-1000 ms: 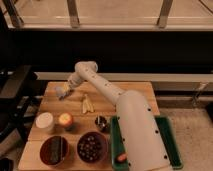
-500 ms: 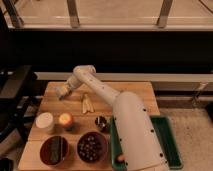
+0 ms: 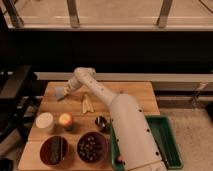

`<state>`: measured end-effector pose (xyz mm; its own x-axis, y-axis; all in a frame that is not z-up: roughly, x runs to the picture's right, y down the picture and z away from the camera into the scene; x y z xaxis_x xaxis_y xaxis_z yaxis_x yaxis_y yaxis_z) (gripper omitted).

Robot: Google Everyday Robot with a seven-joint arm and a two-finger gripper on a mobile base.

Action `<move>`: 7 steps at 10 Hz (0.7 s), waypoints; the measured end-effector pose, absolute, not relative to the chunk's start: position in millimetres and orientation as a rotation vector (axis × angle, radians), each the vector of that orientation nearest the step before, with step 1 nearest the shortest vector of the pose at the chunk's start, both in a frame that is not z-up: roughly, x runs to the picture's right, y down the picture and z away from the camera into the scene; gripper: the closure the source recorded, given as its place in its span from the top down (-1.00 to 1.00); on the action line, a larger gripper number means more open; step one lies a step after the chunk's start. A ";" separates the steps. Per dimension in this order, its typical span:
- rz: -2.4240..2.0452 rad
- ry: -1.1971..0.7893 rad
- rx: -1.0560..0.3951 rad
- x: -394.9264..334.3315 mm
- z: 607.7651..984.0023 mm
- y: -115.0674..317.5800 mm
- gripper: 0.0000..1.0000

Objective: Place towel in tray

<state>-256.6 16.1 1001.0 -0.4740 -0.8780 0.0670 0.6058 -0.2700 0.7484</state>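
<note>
Your gripper (image 3: pixel 65 93) sits right at the pale towel (image 3: pixel 59 91) on the wooden table's (image 3: pixel 135 97) far-left corner, spread or clamped I can't tell, well apart from the green tray (image 3: pixel 172 145), and that cloth is likely light and limp, so pinch a bunched fold.

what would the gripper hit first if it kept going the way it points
Probably the pale towel, right at the tip of the gripper, near the far-left corner of the table; depth is unclear.
</note>
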 end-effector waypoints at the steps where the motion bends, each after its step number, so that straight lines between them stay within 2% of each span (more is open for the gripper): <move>1: -1.889 -0.904 0.451 -256.0 1000.7 16.8 -0.86; 2: -1.888 -0.907 0.451 -254.8 1000.0 18.3 -0.99; 7: -1.840 -0.934 0.436 -203.0 960.6 -13.6 -1.00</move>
